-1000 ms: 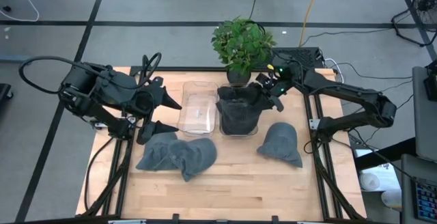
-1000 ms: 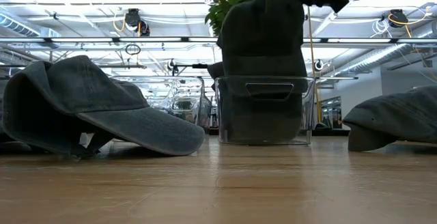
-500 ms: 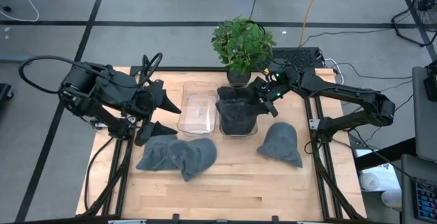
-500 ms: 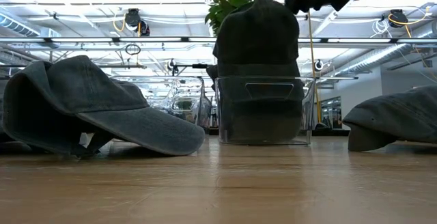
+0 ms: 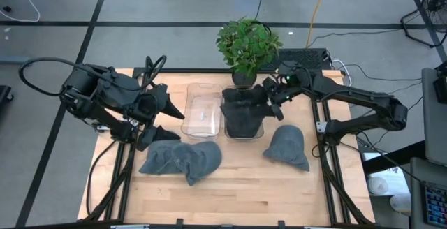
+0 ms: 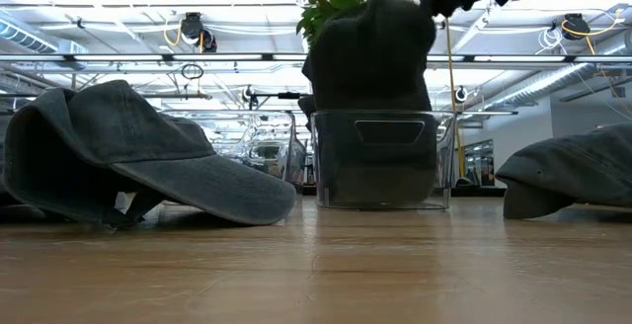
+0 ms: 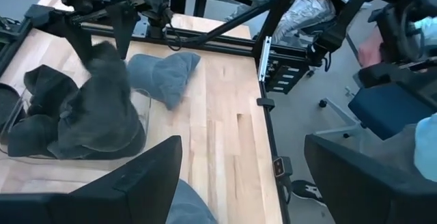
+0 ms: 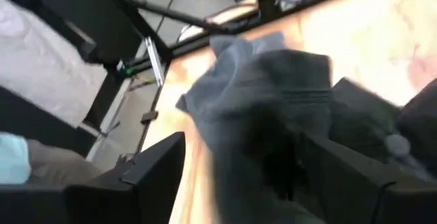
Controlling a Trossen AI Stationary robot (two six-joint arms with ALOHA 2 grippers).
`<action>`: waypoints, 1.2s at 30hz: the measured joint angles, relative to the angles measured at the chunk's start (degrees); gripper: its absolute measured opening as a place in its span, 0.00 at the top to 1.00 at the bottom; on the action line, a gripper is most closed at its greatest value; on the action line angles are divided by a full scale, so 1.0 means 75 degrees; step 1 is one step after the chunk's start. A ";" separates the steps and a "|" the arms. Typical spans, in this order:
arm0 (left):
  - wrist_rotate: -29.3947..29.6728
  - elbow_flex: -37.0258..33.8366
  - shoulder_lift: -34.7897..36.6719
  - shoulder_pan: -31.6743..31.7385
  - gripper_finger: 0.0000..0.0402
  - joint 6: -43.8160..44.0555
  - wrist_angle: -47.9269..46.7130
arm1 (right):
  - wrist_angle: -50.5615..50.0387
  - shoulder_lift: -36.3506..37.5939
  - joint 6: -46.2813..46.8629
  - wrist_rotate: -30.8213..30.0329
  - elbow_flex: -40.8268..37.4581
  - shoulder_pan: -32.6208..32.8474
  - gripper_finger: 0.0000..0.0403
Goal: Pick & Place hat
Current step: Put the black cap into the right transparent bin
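Several grey caps. A pile of them fills the clear bin (image 5: 241,117), and the top cap (image 6: 370,52) rises above the bin's rim, leaning. Two more caps (image 5: 180,159) lie on the table near its left side, and one cap (image 5: 286,146) lies right of the bin. My right gripper (image 5: 267,98) is open at the top cap's upper right part (image 8: 273,94). My left gripper (image 5: 164,117) hangs open above the left caps, touching nothing. My right gripper is open, with its fingers (image 8: 150,169) on either side of the top cap's upper part (image 8: 259,108), coming slanting from the table's right and above. I cannot tell whether they touch the cap. The cap's lower part rests on the pile inside the bin.
An empty clear bin (image 5: 202,110) stands left of the filled one. A potted plant (image 5: 246,44) sits at the far edge behind the bins. Bare wood lies along the near edge (image 5: 237,194). A person (image 7: 403,26) sits beyond the table's right side.
My right gripper has stayed over the filled bin. The top cap still rises well above the bin's rim, under the gripper.
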State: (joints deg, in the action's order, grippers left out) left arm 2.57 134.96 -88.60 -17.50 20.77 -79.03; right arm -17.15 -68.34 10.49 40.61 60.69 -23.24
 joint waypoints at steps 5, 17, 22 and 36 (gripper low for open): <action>0.0002 0.0000 0.0000 0.0000 0.23 0.0020 0.0001 | -0.0219 -0.0042 -0.1059 -0.0791 0.0000 0.0635 0.33; -0.0019 0.0000 0.0000 0.0000 0.23 0.0074 0.0001 | 0.0037 0.0096 -0.1384 -0.1606 0.0000 0.0861 0.29; -0.0020 0.0000 0.0000 0.0000 0.23 0.0002 -0.0002 | -0.0088 0.0505 -0.0515 -0.1098 0.0000 0.1500 0.32; 0.0008 0.0000 0.0000 0.0023 0.25 -0.0209 0.0001 | -0.0667 0.0205 0.0679 -0.3214 -0.0034 0.4057 0.97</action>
State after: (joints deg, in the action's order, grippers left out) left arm 2.63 134.96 -88.60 -17.32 19.20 -79.02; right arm -22.15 -66.80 15.59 16.51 60.43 7.19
